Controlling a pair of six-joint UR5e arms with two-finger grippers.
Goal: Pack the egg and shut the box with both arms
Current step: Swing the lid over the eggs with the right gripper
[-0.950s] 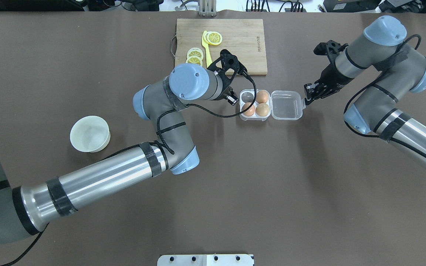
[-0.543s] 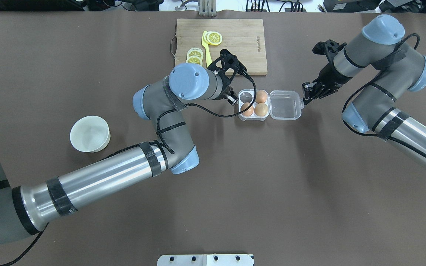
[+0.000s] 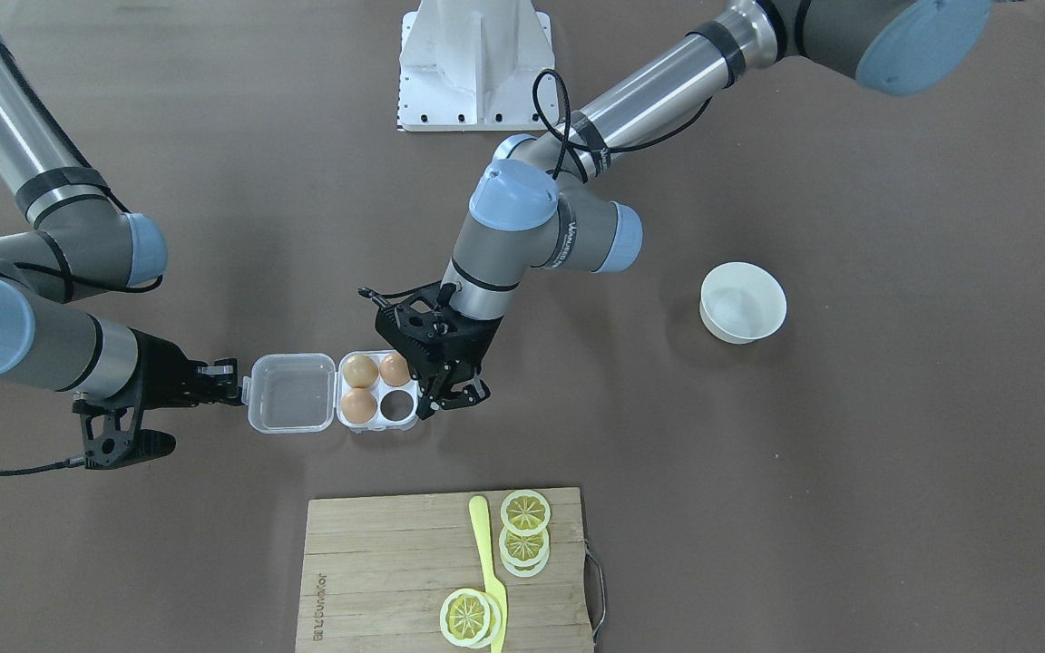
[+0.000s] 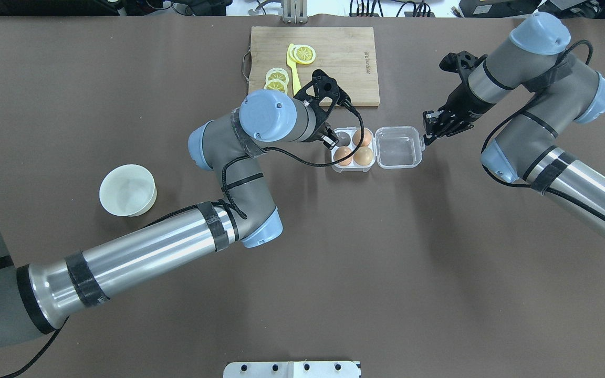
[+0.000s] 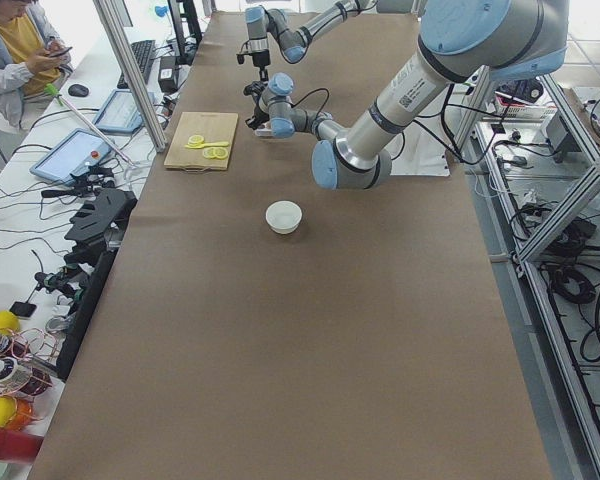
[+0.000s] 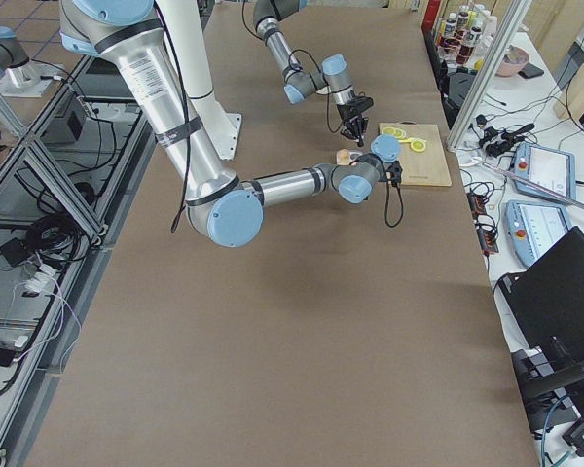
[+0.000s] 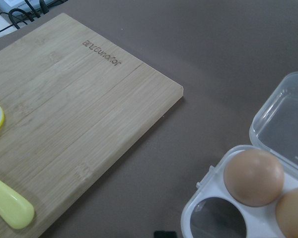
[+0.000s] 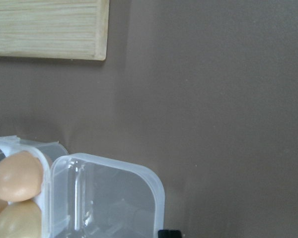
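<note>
Two claws, both at the box (image 3: 377, 388). You had the left claw (image 3: 454, 397) looking parted and carrying nothing, just beside the tray wall by the empty cell (image 3: 395, 405). Your right claw (image 3: 230, 387) was touching the free edge of the lid (image 3: 291, 392) at the tab. I couldn't tell whether it was pinching the tab or only nosing it.

The egg (image 3: 394, 368) sat in a cell of the tray. Two more eggs filled other cells and none lay loose on the table, so I'd call packing done and closing not yet.

- **Lid position:** it lay open and flat on the robot's right of the tray.
- **Hinge:** it ran front-to-back between tray and lid.
- **Nearer arm:** from the right claw the lid was right at the tips, with the tray beyond it and the left claw beyond that, so the right arm was the nearer one.
- **Next move:** my read is you'd swing the lid up and over the hinge toward the left claw while the left braces the tray, which looked light enough to skate.

The bowl (image 3: 743, 302) and board (image 3: 377, 562) were well apart from all this.
</note>
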